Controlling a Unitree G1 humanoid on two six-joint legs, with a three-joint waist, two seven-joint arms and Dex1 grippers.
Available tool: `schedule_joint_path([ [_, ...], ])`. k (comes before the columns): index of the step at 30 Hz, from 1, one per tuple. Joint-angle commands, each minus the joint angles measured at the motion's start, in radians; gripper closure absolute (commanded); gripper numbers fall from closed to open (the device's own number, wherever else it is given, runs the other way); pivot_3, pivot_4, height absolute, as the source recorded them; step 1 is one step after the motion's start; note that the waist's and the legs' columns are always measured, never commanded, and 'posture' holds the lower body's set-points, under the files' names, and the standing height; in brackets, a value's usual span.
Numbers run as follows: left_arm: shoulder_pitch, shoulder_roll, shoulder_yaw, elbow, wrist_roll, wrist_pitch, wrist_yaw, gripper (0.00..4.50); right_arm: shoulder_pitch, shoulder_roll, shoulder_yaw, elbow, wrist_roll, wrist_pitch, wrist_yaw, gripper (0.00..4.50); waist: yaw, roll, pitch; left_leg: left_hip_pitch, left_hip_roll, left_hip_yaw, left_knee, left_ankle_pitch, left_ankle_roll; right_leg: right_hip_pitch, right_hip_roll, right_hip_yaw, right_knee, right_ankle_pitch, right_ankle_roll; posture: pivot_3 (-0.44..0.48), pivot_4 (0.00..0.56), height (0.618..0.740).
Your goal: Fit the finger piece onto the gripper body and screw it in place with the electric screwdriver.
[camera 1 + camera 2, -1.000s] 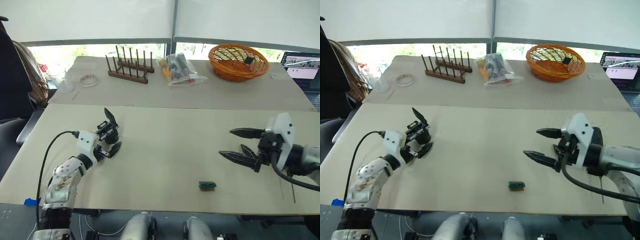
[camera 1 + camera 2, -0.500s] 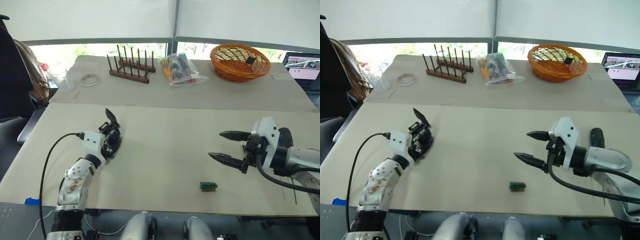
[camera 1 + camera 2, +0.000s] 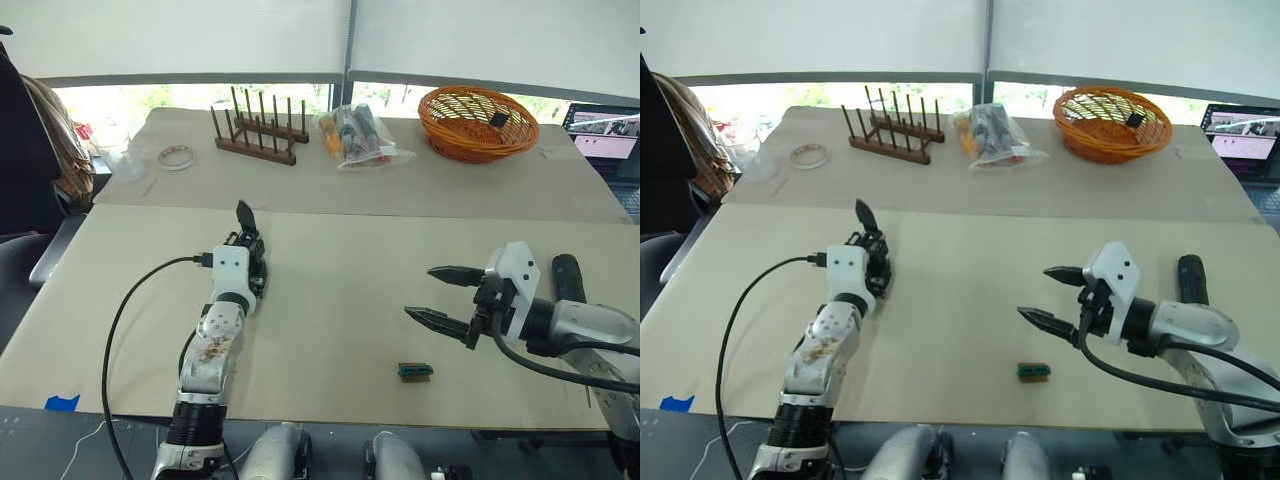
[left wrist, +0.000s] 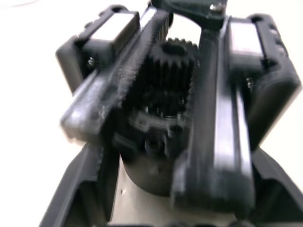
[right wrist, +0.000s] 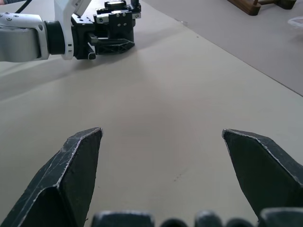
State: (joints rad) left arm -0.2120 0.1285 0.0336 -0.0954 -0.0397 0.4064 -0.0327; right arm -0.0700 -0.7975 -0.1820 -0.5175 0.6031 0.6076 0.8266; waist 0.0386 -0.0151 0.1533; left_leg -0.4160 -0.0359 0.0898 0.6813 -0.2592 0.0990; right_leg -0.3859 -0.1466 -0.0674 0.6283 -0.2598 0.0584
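My left gripper (image 3: 248, 270) is partly open around the gripper body (image 4: 165, 94), a small black assembly with a toothed gear and two racks. Its pointed black finger (image 3: 245, 214) sticks up, left of the table's middle. From the right wrist, that same pair appears across the table (image 5: 111, 28). On the right, my right gripper (image 3: 420, 292) hovers low over the tabletop, open and empty, with bare table between its fingertips (image 5: 85, 156). The electric screwdriver (image 3: 568, 280), a thick black cylinder, lies behind my right arm, which partly hides it. The finger piece is out of view.
A tiny green block (image 3: 414, 372) lies near the front edge, below my right gripper. On the rear table stand a wooden peg rack (image 3: 258, 132), a tape roll (image 3: 178, 157), a plastic bag (image 3: 358, 138) and an orange basket (image 3: 478, 118). A laptop (image 3: 605, 135) sits far right.
My left arm has swung right toward the table's middle, carrying the gripper body and closing on it. The right gripper has moved left, staying open.
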Motion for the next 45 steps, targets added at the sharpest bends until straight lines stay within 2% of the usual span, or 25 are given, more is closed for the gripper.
schedule_joint_path([
  [1, 0.061, 0.052, 0.021, -0.044, -0.086, -0.005, -0.145, 0.05, -0.011, 0.000, -0.017, -0.019, -0.001, -0.024, -0.003, 0.00, -0.001, 0.000, 0.000, 0.000, 0.000, 0.000, 0.000, -0.002, -0.004, 0.000, 0.000, 0.000, 0.000, 0.000, 0.000, 0.000, 0.150, 0.740],
  [5, 0.094, 0.206, 0.069, -0.015, -0.175, -0.066, -0.376, 0.05, -0.010, -0.001, -0.019, -0.019, -0.001, -0.023, -0.002, 0.00, -0.006, 0.001, 0.000, 0.001, 0.001, 0.000, 0.000, -0.002, -0.004, -0.001, -0.001, 0.000, 0.000, 0.000, 0.000, 0.000, 0.150, 0.740],
  [8, 0.035, 0.358, 0.098, 0.150, -0.229, -0.187, -0.624, 0.05, -0.020, -0.004, -0.014, -0.013, -0.001, -0.024, 0.005, 0.00, -0.011, 0.001, 0.000, 0.002, 0.002, 0.000, 0.000, -0.002, -0.006, -0.002, 0.000, -0.001, 0.000, 0.000, -0.001, 0.000, 0.150, 0.740],
  [10, -0.008, 0.409, 0.084, 0.239, -0.229, -0.255, -0.710, 0.05, -0.029, -0.006, -0.011, -0.008, -0.001, -0.024, 0.010, 0.00, -0.012, 0.001, 0.000, 0.003, 0.001, -0.001, 0.000, -0.001, -0.006, -0.003, 0.001, -0.003, 0.000, -0.001, -0.001, 0.000, 0.150, 0.740],
  [13, -0.100, 0.450, 0.065, 0.375, -0.215, -0.330, -0.805, 0.05, -0.049, -0.009, -0.004, -0.002, 0.001, -0.021, 0.017, 0.00, -0.007, 0.001, 0.000, 0.003, 0.000, -0.001, 0.000, -0.002, -0.006, -0.002, 0.000, -0.003, 0.000, 0.000, -0.001, 0.000, 0.150, 0.740],
  [18, -0.190, 0.453, 0.016, 0.531, -0.186, -0.482, -0.942, 0.05, -0.063, -0.011, 0.002, 0.004, -0.002, -0.018, 0.026, 0.00, -0.005, 0.001, 0.000, 0.003, -0.002, 0.000, 0.000, -0.001, -0.003, -0.001, 0.000, -0.004, -0.001, 0.001, 0.000, 0.000, 0.150, 0.740],
  [24, -0.324, 0.423, 0.031, 0.770, -0.150, -0.583, -0.896, 0.05, -0.052, -0.009, 0.004, -0.008, -0.005, -0.017, 0.025, 0.00, -0.005, 0.001, 0.000, 0.002, -0.001, 0.001, 0.000, 0.003, 0.003, -0.001, 0.001, -0.005, 0.001, 0.001, 0.000, 0.000, 0.150, 0.740],
  [29, -0.369, 0.415, 0.022, 0.856, -0.135, -0.654, -0.910, 0.05, -0.041, -0.007, 0.002, -0.014, -0.010, -0.021, 0.023, 0.00, -0.008, 0.001, 0.000, 0.001, -0.001, 0.001, 0.000, 0.003, 0.003, -0.001, 0.000, -0.005, 0.001, 0.001, 0.000, 0.000, 0.150, 0.740],
  [32, -0.385, 0.402, 0.011, 0.882, -0.130, -0.677, -0.929, 0.83, -0.037, -0.006, 0.005, -0.017, -0.015, -0.024, 0.022, 0.00, -0.008, 0.001, 0.000, 0.001, -0.001, 0.001, 0.000, 0.003, 0.003, -0.001, 0.000, -0.005, 0.002, 0.001, 0.000, 0.000, 0.150, 0.740],
  [33, -0.385, 0.397, 0.007, 0.879, -0.129, -0.683, -0.939, 1.29, -0.036, -0.005, 0.005, -0.019, -0.016, -0.024, 0.020, 0.00, -0.008, 0.001, 0.000, 0.001, -0.001, 0.001, 0.001, 0.003, 0.003, -0.001, 0.000, -0.005, 0.002, 0.001, 0.000, 0.000, 0.150, 0.740],
  [35, -0.377, 0.383, 0.005, 0.848, -0.135, -0.673, -0.949, 2.07, -0.032, -0.004, 0.003, -0.024, -0.015, -0.022, 0.017, 0.00, -0.007, 0.001, 0.000, 0.001, -0.001, 0.001, 0.001, 0.003, 0.003, -0.001, 0.000, -0.005, 0.002, 0.001, 0.000, 0.000, 0.150, 0.740],
  [36, -0.372, 0.376, 0.006, 0.827, -0.140, -0.664, -0.951, 2.17, -0.028, -0.004, 0.001, -0.028, -0.014, -0.021, 0.015, 0.00, -0.005, 0.001, 0.000, 0.001, -0.001, 0.001, 0.001, 0.003, 0.003, -0.002, 0.000, -0.005, 0.002, 0.001, 0.000, 0.000, 0.150, 0.740],
  [41, -0.328, 0.330, -0.009, 0.638, -0.167, -0.570, -0.951, 2.17, 0.019, -0.001, -0.020, -0.065, -0.003, -0.008, -0.004, 0.00, 0.001, 0.001, 0.000, 0.000, -0.001, 0.001, 0.001, 0.002, 0.004, -0.001, -0.001, -0.005, 0.001, 0.001, 0.001, 0.000, 0.150, 0.740],
  [45, -0.288, 0.268, -0.044, 0.415, -0.180, -0.433, -0.903, 2.17, 0.053, -0.002, -0.042, -0.089, 0.008, -0.002, -0.022, 0.00, 0.001, 0.000, 0.000, -0.001, -0.001, 0.001, 0.002, 0.002, 0.004, -0.001, -0.001, -0.005, 0.001, 0.001, 0.001, 0.000, 0.150, 0.740],
])
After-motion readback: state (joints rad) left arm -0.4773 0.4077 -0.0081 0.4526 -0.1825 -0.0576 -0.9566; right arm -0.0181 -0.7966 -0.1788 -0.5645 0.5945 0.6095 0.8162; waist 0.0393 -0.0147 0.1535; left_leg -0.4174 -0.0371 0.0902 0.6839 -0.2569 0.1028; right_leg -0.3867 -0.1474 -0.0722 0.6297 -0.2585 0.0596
